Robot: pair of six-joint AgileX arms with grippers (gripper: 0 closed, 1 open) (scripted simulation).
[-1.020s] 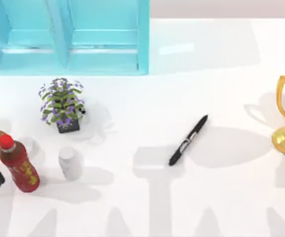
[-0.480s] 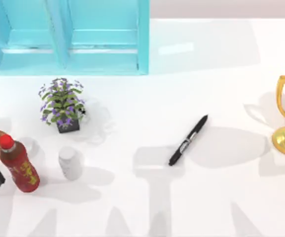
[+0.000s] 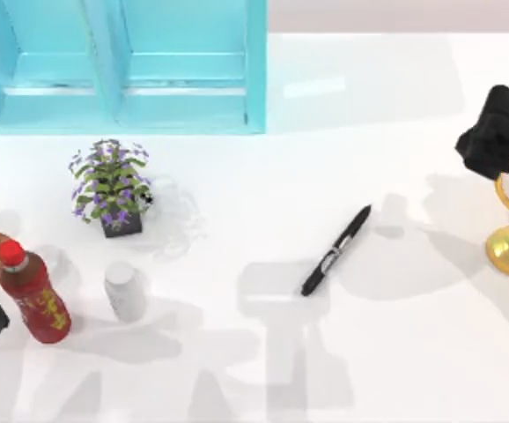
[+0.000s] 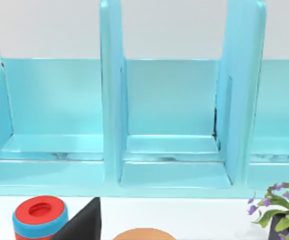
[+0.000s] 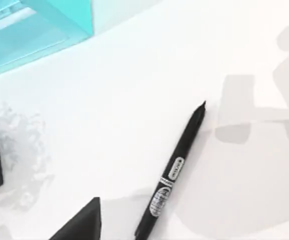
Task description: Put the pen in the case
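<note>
Right arm (image 3: 492, 139): matte black, blocky casing, rounded top segment, no visible markings or cables

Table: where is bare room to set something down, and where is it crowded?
Free: the white stretch between the plant and the pen, and the strip from the pen to the table's near edge. Crowded: the left side, where red-capped bottle and white bottle stand below the plant.

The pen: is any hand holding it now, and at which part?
No. The pen lies free on the white table, held at no part. The right arm is above the table's right side, away from it.
</note>
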